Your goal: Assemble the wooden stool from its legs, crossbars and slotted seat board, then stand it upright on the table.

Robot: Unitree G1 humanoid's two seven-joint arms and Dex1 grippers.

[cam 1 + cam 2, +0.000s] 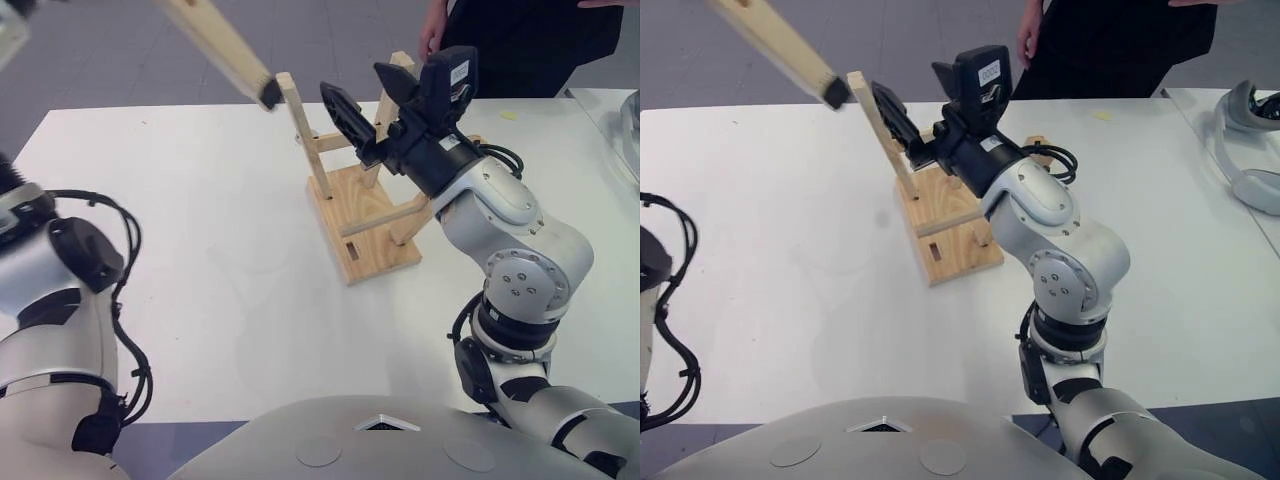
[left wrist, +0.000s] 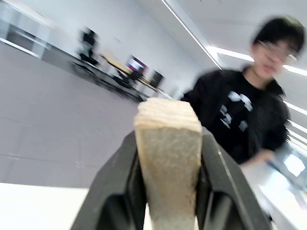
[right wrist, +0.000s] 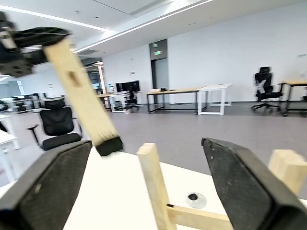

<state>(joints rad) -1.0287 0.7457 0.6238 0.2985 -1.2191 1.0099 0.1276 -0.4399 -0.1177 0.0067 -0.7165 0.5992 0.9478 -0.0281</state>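
Observation:
The part-built stool lies upside down on the white table (image 1: 200, 280), its seat board (image 1: 365, 205) flat and its legs pointing up. One standing leg (image 1: 303, 135) joins a crossbar (image 1: 333, 141); another crossbar (image 1: 383, 216) runs lower down. My right gripper (image 1: 362, 88) is open above the stool, its fingers (image 3: 48, 191) on either side of that leg (image 3: 154, 182) without touching it. My left gripper (image 2: 168, 191) is shut on a loose leg (image 2: 168, 139). This loose leg (image 1: 215, 38) slants down from the upper left, its dark tip (image 1: 268, 94) close to the standing leg's top.
A white curved device (image 1: 1252, 150) lies at the table's far right edge. A small yellow mark (image 1: 509, 115) sits on the table behind the stool. Bare tabletop spreads to the left and in front of the stool.

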